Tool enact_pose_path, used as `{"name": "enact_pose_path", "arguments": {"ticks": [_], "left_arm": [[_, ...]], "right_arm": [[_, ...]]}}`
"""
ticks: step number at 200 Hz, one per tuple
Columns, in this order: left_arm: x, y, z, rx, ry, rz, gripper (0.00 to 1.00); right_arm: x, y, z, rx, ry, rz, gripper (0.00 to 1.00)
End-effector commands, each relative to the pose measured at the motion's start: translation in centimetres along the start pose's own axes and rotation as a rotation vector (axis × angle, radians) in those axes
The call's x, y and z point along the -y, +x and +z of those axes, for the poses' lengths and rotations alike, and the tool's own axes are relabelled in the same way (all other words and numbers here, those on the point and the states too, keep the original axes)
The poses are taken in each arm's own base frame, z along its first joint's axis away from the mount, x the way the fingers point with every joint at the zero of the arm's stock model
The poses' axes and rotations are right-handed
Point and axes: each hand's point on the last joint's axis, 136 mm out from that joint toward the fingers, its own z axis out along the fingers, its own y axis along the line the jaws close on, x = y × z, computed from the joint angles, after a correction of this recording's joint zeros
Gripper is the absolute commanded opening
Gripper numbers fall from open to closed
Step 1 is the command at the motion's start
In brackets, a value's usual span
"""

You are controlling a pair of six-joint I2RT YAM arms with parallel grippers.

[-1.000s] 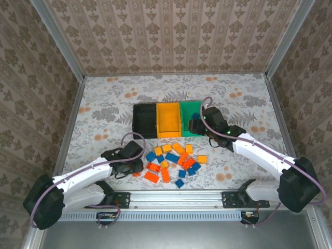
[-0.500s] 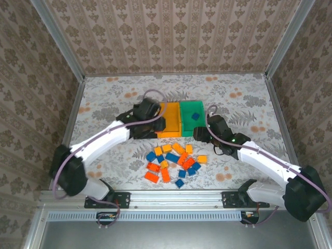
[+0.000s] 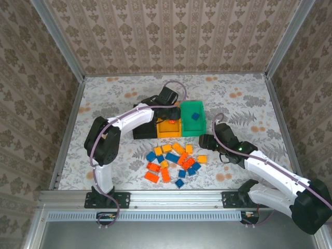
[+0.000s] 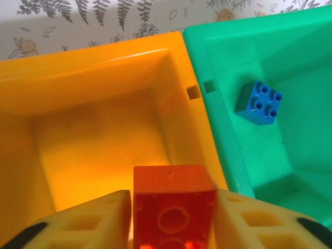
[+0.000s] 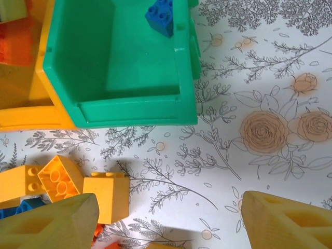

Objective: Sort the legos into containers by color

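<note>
1. The legos (image 3: 174, 161) are mostly unsorted. One red-orange brick (image 4: 174, 199) is clasped between the fingers (image 4: 93, 220) of the left gripper (image 4: 174, 210), above the yellow-orange bin (image 4: 93, 98).
2. The right gripper (image 5: 166, 218) is spread wide and empty, low over the table (image 5: 270, 78) beside some yellow bricks (image 5: 106, 194).
3. One blue brick (image 4: 258, 102) is lodged in the green bin (image 4: 311, 155). The rest are heaped toward the middle of the table's near edge.
4. The black bin (image 3: 144, 124) is partly covered by the left arm (image 3: 129, 116), so its contents cannot be judged.
</note>
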Motion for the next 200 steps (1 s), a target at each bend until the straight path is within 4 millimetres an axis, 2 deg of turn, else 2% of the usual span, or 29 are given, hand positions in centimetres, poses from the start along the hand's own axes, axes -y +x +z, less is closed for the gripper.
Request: {"name": "enact_pose_path", "arguments": {"ticks": [1, 29, 57, 63, 66, 75, 96, 126, 151, 173, 200], "left_arm": [[0.6, -1.3, -0.7, 0.021, 0.024, -0.003, 0.54], [1.5, -2.5, -2.6, 0.065, 0.058, -0.006, 0.63], [3.3, -3.5, -6.5, 0.143, 0.127, 0.001, 0.75], [3.5, -3.4, -7.4, 0.159, 0.133, 0.011, 0.79], [3.8, -3.3, -7.8, 0.165, 0.138, 0.018, 0.86], [4.1, -2.8, -9.0, 0.182, 0.143, 0.036, 0.99], [4.1, -0.9, -10.9, 0.201, 0.149, 0.054, 1.00], [2.1, 2.9, -12.3, 0.210, 0.106, 0.041, 1.00], [-0.6, 5.7, -13.1, 0.224, 0.064, -0.008, 1.00], [-2.7, 7.2, -14.3, 0.255, 0.029, -0.045, 1.00], [-4.8, 8.7, -15.1, 0.274, -0.009, -0.081, 1.00]], "right_arm": [[1.3, 1.5, -0.1, -0.033, 0.036, 0.021, 0.75], [1.0, 3.1, 0.5, -0.089, -0.002, 0.023, 0.73], [0.8, 5.3, 1.3, -0.163, -0.014, 0.014, 0.72], [0.8, 5.9, 1.5, -0.179, -0.013, 0.008, 0.72], [0.8, 6.1, 1.5, -0.187, -0.014, 0.004, 0.72], [0.6, 6.7, 1.7, -0.202, -0.016, -0.007, 0.72], [-0.1, 7.9, 1.9, -0.226, -0.033, -0.040, 0.74], [-1.2, 8.9, 2.3, -0.246, -0.037, -0.090, 0.77], [-0.1, 9.6, 3.0, -0.277, 0.042, -0.101, 0.75], [1.0, 10.1, 3.2, -0.296, 0.104, -0.099, 0.70], [1.9, 10.0, 3.0, -0.282, 0.147, -0.092, 0.58]]}}
